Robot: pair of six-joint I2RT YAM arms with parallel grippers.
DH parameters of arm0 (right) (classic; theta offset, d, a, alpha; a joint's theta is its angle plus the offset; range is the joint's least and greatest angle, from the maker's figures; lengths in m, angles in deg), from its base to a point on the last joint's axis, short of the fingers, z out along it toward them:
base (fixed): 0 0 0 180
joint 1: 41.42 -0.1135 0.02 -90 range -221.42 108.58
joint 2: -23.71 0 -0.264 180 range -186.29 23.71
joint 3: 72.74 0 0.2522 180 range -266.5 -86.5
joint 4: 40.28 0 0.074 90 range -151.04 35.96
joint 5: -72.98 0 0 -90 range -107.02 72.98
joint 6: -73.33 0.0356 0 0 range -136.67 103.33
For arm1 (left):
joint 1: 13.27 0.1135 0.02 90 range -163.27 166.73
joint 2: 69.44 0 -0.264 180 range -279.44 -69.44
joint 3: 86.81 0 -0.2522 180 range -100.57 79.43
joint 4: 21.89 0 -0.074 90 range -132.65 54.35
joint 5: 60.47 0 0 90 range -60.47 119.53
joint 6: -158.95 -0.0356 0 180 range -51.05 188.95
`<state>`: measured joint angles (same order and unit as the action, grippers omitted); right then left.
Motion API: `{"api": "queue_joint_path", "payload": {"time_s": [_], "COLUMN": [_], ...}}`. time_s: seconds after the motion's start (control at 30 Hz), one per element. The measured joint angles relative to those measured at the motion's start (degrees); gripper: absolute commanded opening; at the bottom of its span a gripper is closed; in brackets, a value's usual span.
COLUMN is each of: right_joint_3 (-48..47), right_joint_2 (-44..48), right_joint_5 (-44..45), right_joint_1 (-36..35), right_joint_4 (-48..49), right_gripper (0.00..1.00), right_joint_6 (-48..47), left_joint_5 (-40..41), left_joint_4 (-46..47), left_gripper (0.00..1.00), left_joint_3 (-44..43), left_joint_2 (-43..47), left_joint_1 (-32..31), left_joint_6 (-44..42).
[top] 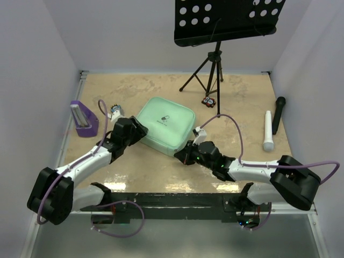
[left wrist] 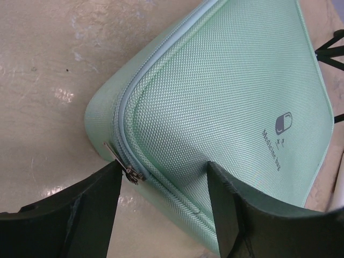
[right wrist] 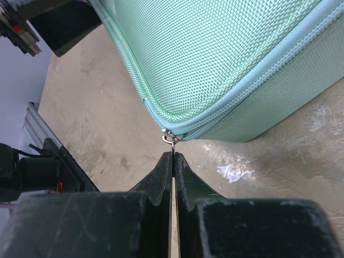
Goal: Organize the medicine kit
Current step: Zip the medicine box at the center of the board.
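Two grippers meet one kit (top: 164, 126), which lies zipped shut mid-table. The right gripper (right wrist: 173, 158) is clamped on a zip pull (right wrist: 169, 139) at the kit's near corner. The left gripper (left wrist: 164, 180) stands apart, astride the left corner beside a second pull (left wrist: 124, 165). Only the wrist views show the two pulls. The overhead view shows, farther back, one purple stand (top: 83, 118), one white tube (top: 267, 131), one microphone (top: 278, 114) and one music stand (top: 215, 59).
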<state>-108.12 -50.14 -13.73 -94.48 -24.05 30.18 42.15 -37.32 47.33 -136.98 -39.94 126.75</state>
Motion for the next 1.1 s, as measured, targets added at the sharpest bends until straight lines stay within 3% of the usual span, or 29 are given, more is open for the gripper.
{"api": "queue_joint_path", "payload": {"time_s": [0.3, 0.4, 0.53, 0.67, 1.1], "right_joint_3": [-0.2, -0.3, -0.6, -0.7, -0.8], "right_joint_2": [0.0, -0.2, -1.0, -1.1, -1.5], "right_joint_5": [0.0, 0.0, -0.4, -0.5, -0.9], "right_joint_1": [0.0, 0.0, 0.0, 0.0, 0.0], "right_joint_4": [-0.5, -0.5, -0.3, 0.0, 0.3], "right_gripper": [0.00, 0.00, 0.00, 0.00, 0.00], "right_joint_6": [0.0, 0.0, 0.0, 0.0, 0.0], "left_joint_5": [-2.4, -1.0, 2.3, 3.5, 4.6], "left_joint_4": [-0.1, -1.6, -2.4, -2.5, -1.3], "left_gripper": [0.99, 1.00, 1.00, 1.00, 1.00], "left_joint_3": [-0.3, -0.3, -0.3, 0.5, 4.2], "left_joint_2": [0.9, 4.1, 9.6, 9.9, 2.6], "left_joint_1": [2.3, 0.0, -7.6, -12.6, -15.6], "left_joint_6": [-1.4, 0.0, 3.6, 8.3, 15.5]}}
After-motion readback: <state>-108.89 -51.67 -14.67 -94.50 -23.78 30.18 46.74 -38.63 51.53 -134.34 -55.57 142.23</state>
